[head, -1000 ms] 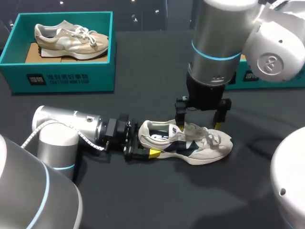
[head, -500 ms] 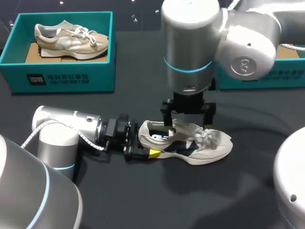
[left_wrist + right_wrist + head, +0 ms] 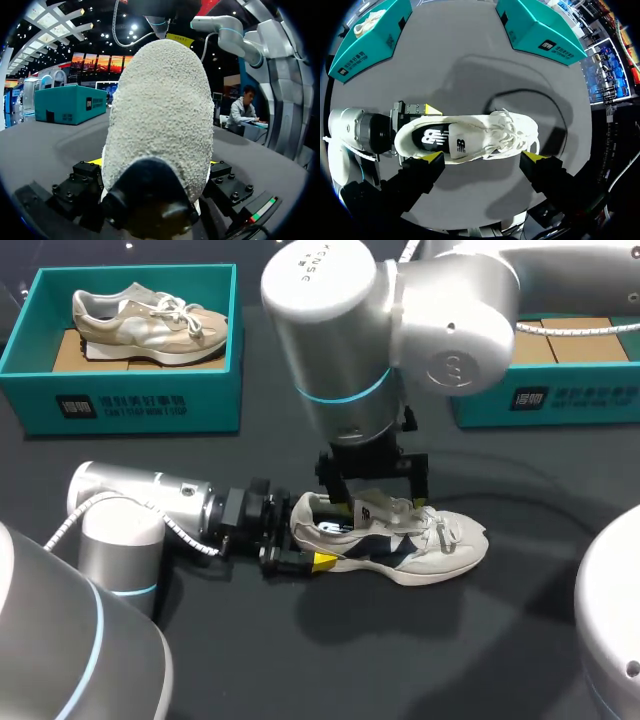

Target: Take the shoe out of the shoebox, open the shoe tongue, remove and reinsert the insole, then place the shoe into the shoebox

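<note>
A white and navy shoe stands on the dark table, toe to the right. My left gripper lies low on the table and is shut on the shoe's heel, one yellow tip pressed to its near side. The left wrist view is filled by the grey heel between the fingers. My right gripper hangs open just over the tongue and shoe opening. From above, the shoe shows its insole and laces, with the right gripper spread wide alongside it and touching nothing.
A teal shoebox at the back left holds a beige shoe. A second teal box stands at the back right. The big right arm looms over the table's middle. Bare table lies in front of the shoe.
My right arm has swung left along the shoe, from above the laces to above the tongue and opening. The left gripper and the shoe have stayed put.
</note>
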You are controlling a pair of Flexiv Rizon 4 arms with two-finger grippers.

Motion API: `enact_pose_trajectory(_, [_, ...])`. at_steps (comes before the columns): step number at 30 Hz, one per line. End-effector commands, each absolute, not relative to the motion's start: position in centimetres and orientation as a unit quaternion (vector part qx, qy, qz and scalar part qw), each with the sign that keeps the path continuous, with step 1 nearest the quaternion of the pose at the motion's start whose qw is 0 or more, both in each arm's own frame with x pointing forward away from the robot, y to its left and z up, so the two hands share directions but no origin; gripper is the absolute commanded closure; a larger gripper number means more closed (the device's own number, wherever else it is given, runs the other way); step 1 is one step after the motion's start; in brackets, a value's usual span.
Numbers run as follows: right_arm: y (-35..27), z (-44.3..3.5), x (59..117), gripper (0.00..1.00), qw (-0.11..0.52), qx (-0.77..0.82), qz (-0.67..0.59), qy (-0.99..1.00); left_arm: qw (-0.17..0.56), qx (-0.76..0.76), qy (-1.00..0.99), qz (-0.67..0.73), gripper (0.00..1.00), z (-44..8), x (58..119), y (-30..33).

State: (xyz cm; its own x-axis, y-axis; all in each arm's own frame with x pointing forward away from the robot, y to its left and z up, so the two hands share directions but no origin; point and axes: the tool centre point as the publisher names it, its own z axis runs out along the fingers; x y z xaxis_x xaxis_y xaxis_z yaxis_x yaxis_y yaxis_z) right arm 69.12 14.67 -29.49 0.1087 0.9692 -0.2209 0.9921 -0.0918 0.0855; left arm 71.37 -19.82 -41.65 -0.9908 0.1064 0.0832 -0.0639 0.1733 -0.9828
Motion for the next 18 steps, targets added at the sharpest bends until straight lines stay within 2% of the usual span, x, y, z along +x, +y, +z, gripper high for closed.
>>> enact_pose_trajectory(1, [16.5, -31.2, 68.7, 0.00, 0.179, 0.746, -0.111, 0.631, 0.066, -0.014, -0.763, 0.643, 1.00, -41.7, 71.4, -19.7])
enact_pose_trajectory(18, [16.6, -32.9, 68.9, 0.00, 0.238, 0.753, -0.142, 0.597, 0.066, -0.014, -0.763, 0.643, 1.00, -41.7, 71.4, -19.7])
